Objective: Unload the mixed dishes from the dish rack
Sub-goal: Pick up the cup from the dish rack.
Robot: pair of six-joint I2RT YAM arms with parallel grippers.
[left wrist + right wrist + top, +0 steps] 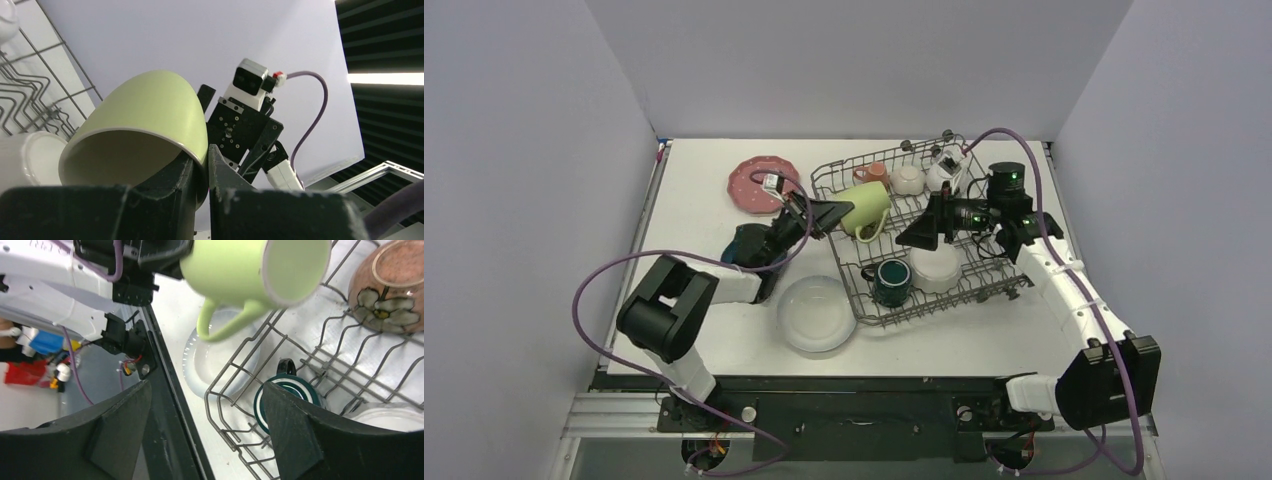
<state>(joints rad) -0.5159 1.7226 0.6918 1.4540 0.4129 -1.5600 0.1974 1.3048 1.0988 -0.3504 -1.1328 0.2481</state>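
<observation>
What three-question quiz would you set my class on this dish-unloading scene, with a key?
1. True or false: the left tool grips the light-green mug by its rim.
2. Where is the dark green mug relative to the dish rack? A inside it; B beside it on the table; C lifted above it.
3. Fill in: the right tool hovers over the rack, and it is ____ (open or shut).

Key: 1 true; 2 A; 3 open.
</observation>
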